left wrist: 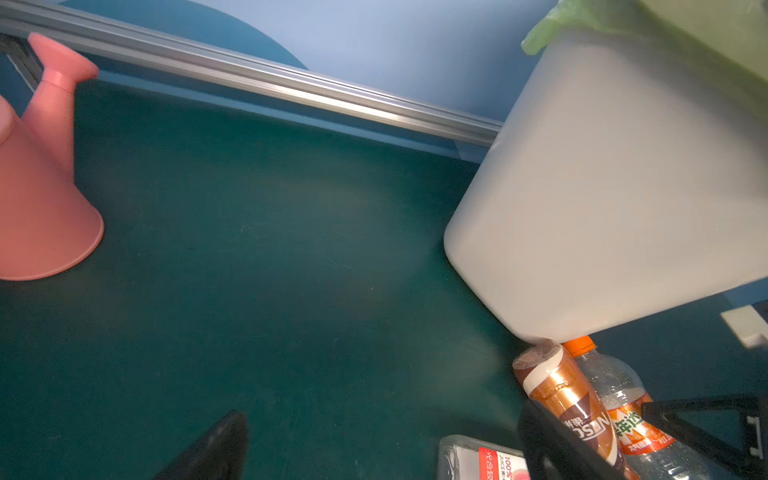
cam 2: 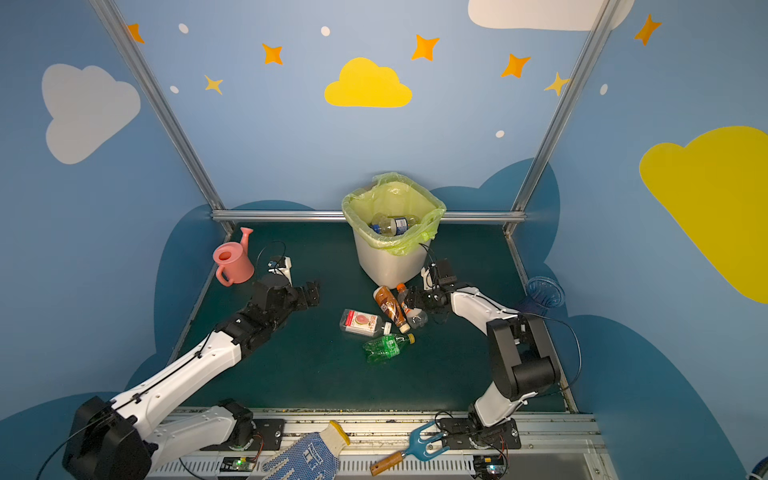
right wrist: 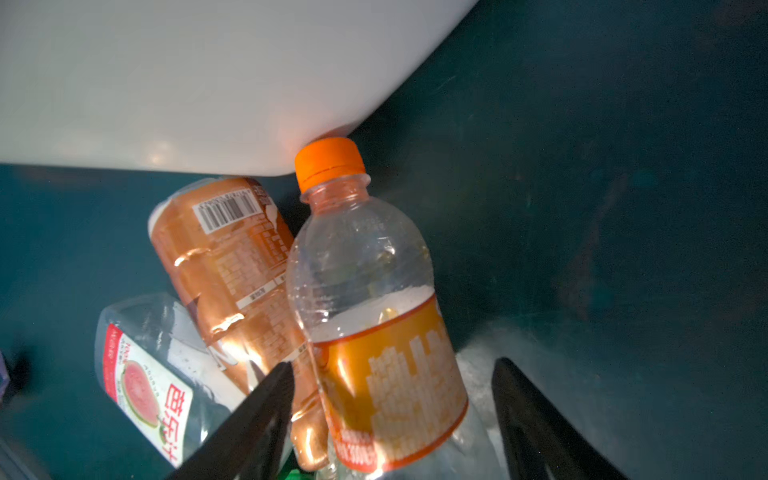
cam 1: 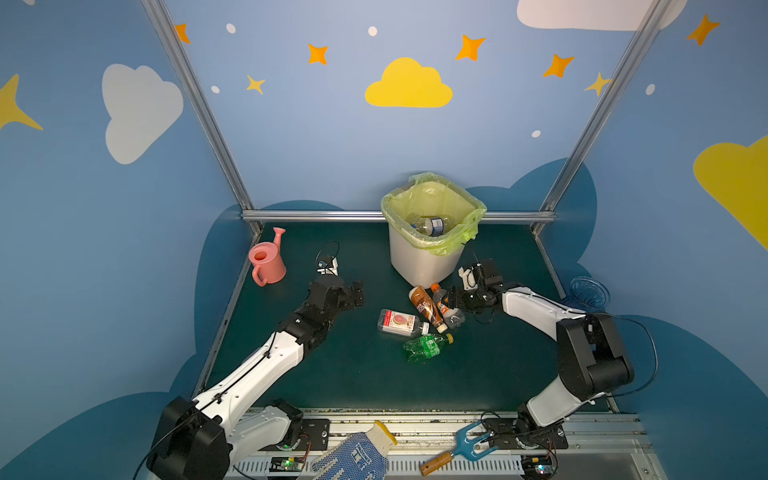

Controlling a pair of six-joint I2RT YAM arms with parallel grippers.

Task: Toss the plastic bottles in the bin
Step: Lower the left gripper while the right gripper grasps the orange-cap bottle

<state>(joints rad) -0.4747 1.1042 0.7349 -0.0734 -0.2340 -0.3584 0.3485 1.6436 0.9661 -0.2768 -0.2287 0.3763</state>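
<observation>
My right gripper (right wrist: 392, 365) straddles the orange-capped bottle (right wrist: 365, 257), jaws apart, not clamped; bin (cam 1: 419, 262) at its eleven o'clock. My left gripper (cam 1: 358, 293), at nine o'clock, gapes empty.

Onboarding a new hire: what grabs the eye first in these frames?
The white bin with its yellow-green bag stands at the back centre, a blue-labelled bottle inside. Right in front of it lie four loose bottles, and the right gripper straddles the orange-capped bottle, jaws not yet tight. A pink watering can stands back left.
</observation>
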